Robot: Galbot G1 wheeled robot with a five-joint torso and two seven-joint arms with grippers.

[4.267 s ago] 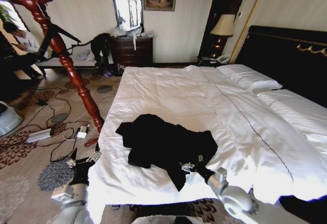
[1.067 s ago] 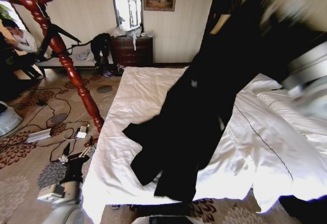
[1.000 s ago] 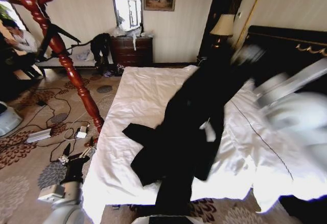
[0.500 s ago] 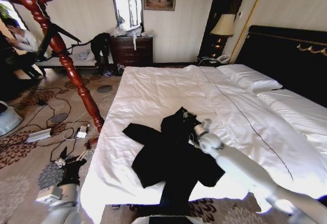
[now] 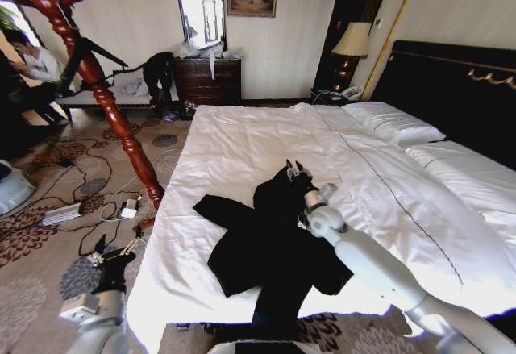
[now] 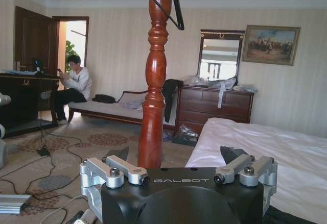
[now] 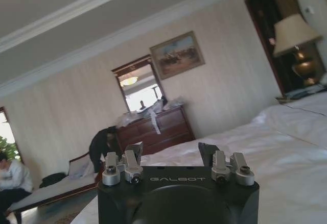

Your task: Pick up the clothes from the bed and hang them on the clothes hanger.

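The black clothes (image 5: pixel 266 245) lie crumpled on the white bed (image 5: pixel 242 140), near its front edge, with one part draping over that edge. My right gripper (image 5: pixel 297 168) is open at the garment's far edge, fingers pointing toward the far wall; the right wrist view shows the right gripper (image 7: pixel 171 150) with nothing between its fingers, over the bed (image 7: pixel 291 152). My left gripper (image 5: pixel 109 251) hangs open low beside the bed's left side, above the carpet. In the left wrist view the left gripper (image 6: pixel 176 155) faces the red-brown clothes hanger (image 6: pixel 152 91). The clothes hanger (image 5: pixel 113 116) stands left of the bed.
Cables and a power strip (image 5: pixel 60 213) litter the patterned carpet around the stand's base. A dark dresser (image 5: pixel 208 80) and a bench stand against the far wall, a lamp (image 5: pixel 351 41) beside the black headboard (image 5: pixel 459 88). A person sits at the far left.
My right arm swung the clothes high above the bed, then came down. The garment now lies on the bed again, draping over its front edge, and the right gripper is open at its far edge.
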